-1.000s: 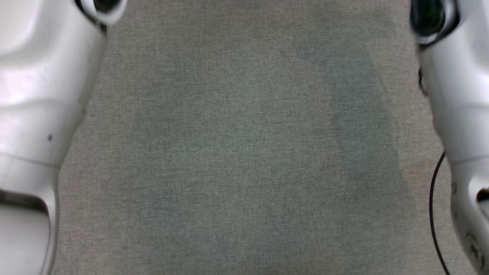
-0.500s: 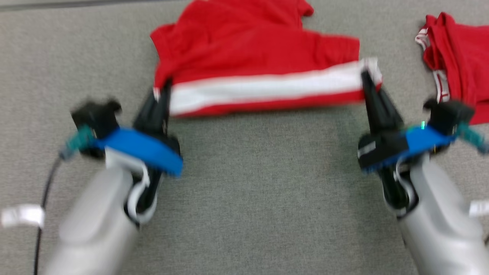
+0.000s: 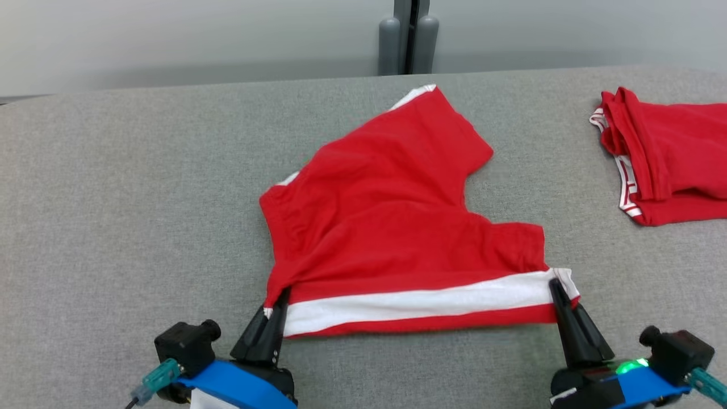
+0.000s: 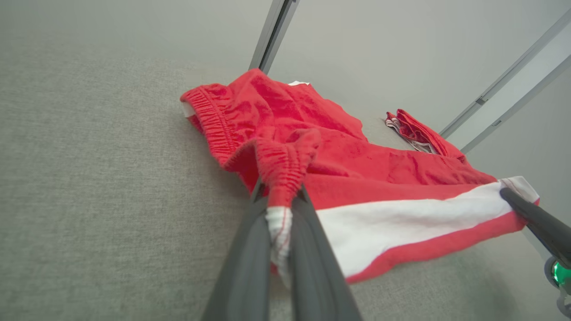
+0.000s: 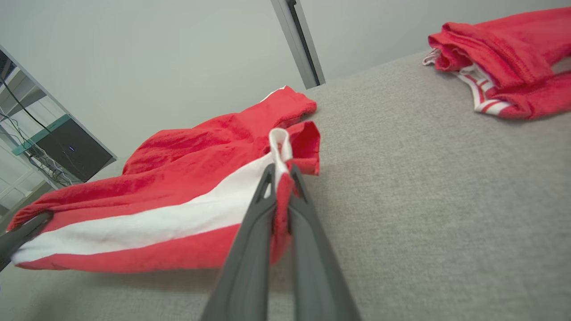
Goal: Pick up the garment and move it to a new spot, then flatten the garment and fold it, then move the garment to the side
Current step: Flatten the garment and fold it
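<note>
- two red garments lie on one grey table (image 3: 113, 199): the garment (image 3: 392, 227), shorts with a white stripe, is near the middle, and a folded red piece (image 3: 664, 153) lies at the far right, well apart from it.
- two grippers, both at the garment's near edge.
- the left gripper (image 3: 282, 298) is pinched tight on the near left corner, with bunched elastic waistband squeezed between its fingers (image 4: 250, 249).
- the right gripper (image 3: 552, 285) is pinched tight on the near right corner, at the end of the white stripe.
- the striped edge runs straight and taut from one grip to the other, with shadow under it in the right wrist view.
- the table's far edge crosses the top of the head view; the garment's far tip stops near it, in front of two grey posts (image 3: 409, 37) behind the table.
- open room: a broad bare stretch left of the garment, a narrower bare band between it and the folded red piece, and a bare strip along the near side between the grippers.
</note>
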You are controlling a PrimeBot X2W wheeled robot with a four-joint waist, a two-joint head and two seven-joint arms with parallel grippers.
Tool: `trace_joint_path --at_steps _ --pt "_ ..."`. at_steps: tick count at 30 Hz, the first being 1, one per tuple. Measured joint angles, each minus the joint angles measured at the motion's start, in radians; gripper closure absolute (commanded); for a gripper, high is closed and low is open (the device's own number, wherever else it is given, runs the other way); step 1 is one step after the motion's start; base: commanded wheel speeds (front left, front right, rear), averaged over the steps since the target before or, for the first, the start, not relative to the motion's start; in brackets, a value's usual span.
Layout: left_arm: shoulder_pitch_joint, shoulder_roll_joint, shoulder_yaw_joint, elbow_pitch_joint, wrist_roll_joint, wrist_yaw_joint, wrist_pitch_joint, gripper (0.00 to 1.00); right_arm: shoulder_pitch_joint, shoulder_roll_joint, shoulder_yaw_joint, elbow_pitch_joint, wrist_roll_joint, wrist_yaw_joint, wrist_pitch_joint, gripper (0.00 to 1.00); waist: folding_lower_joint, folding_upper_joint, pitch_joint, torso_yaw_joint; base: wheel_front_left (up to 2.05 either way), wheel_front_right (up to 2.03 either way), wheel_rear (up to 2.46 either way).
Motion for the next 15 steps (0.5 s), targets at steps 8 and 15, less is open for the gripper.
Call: trace_joint_path --at_steps 8,15 --pt "0.012 0.016 -0.005 -0.082 0.002 0.026 0.027 1.00 0.021 0.014 -0.076 -0.064 -0.049 0.000 0.035 1.00 0.0002 0.0000 0.000 0.001 0.00 0.00 0.00" --pt "-0.093 -0.014 -0.012 -0.048 0.005 0.010 0.054 1.00 -0.154 -0.014 -0.107 -0.020 -0.091 0.000 0.086 1.00 0.0004 0.0000 0.028 0.014 0.00 0.00 0.00"
